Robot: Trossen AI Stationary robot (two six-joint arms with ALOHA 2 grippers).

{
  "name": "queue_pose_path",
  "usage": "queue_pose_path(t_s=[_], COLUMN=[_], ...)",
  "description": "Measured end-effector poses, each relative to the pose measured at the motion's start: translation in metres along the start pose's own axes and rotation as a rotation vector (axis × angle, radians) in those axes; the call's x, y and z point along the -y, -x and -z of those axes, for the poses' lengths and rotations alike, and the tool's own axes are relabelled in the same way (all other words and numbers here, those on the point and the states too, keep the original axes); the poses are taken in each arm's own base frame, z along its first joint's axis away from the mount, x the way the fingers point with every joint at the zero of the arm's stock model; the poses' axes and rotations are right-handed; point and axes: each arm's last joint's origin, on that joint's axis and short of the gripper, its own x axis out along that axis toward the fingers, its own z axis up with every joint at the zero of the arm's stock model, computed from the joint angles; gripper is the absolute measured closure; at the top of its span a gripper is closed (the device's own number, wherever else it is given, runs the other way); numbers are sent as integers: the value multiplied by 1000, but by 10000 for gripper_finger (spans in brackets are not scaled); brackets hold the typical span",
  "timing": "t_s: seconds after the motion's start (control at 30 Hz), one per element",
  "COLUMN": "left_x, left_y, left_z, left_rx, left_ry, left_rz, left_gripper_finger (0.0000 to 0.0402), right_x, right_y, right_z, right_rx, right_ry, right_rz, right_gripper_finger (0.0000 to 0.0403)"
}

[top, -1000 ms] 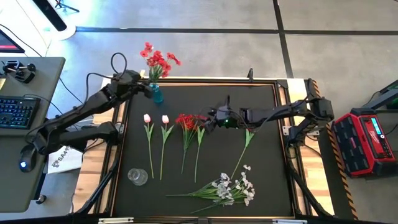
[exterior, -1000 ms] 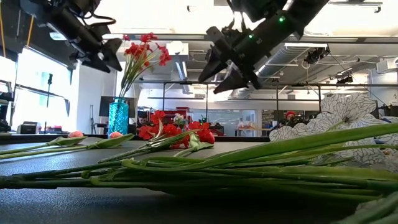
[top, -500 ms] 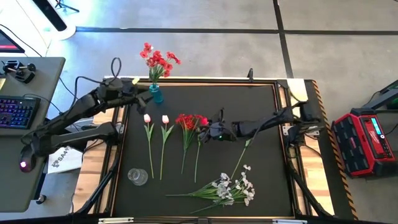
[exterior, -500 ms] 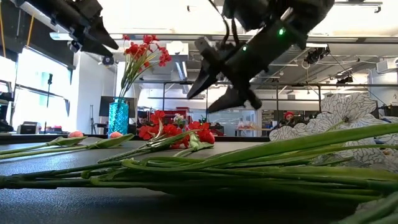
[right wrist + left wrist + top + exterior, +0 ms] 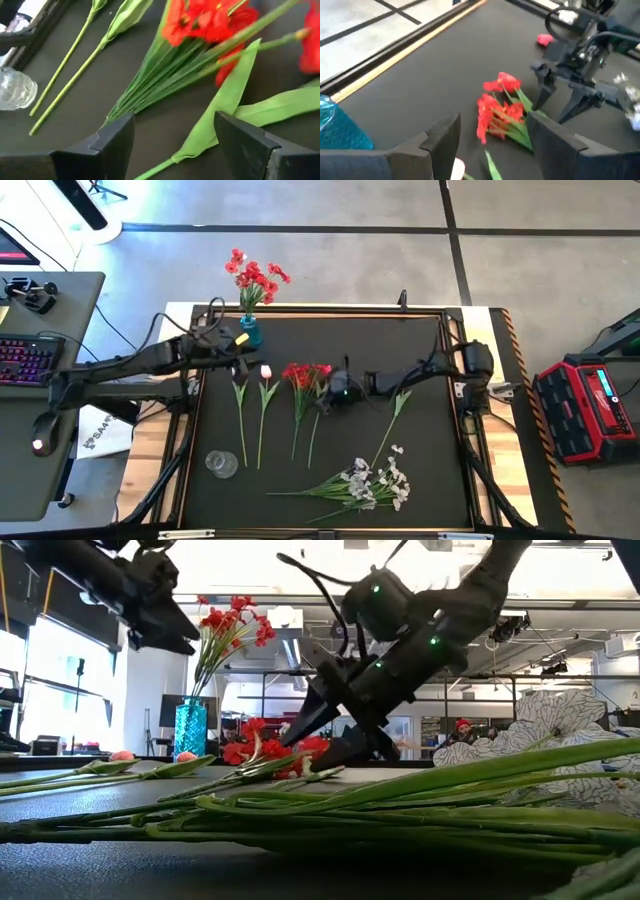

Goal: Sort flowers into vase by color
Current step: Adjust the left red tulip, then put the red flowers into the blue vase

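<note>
Red blooms stand in a blue vase at the far left of the black mat. Two pink tulip buds, a bunch of small red blooms and a red tulip lie side by side mid-mat, stems toward the near edge. White sprays lie near the front. My right gripper is open, low over the red flowers' stems, with a green leaf between its fingers. My left gripper is open, above the pink buds.
A clear glass jar stands at the near left of the mat. One more green stem lies right of the red flowers. The mat has a raised frame. Bare mat lies between the flowers and the far edge.
My right gripper has come down from high above the table to just over the red flowers' stems, shifting a little toward the left edge, fingers open throughout. My left gripper has moved away from the blue vase toward the near edge, over the pink buds.
</note>
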Motion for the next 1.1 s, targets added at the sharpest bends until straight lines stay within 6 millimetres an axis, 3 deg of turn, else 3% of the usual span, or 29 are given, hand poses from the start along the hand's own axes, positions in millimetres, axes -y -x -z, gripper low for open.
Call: queue_pose_path(t_s=[0.1, 0.23, 0.37, 0.5, 0.67, 0.83, 1.1], left_x=[3, 9, 14, 16, 17, 15, 11], left_y=[-5, 3, 13, 16, 14, 11, 12], left_z=[-9, -30, -41, -38, -30, -22, -9], left_rx=[63, 117, 94, 22, -46, -97, -233], left_ry=[8, 12, 76, 157, 132, 137, 193], left_rz=[12, 74, 148, 185, 179, 165, 111], left_gripper_finger=[188, 188, 188, 188, 188, 188, 188], right_x=[2, -9, -35, -67, -83, -71, -47], right_y=[0, 3, 11, 21, 5, -26, -49], right_z=[-23, -51, -69, -79, -71, -51, -42], right_rx=[-81, -209, -293, -252, -225, -257, -203], right_ry=[-139, -273, -356, -384, -477, -570, -617], right_rz=[-91, -119, -53, -15, 8, 113, 240], right_gripper_finger=[144, 144, 144, 144, 144, 144, 144])
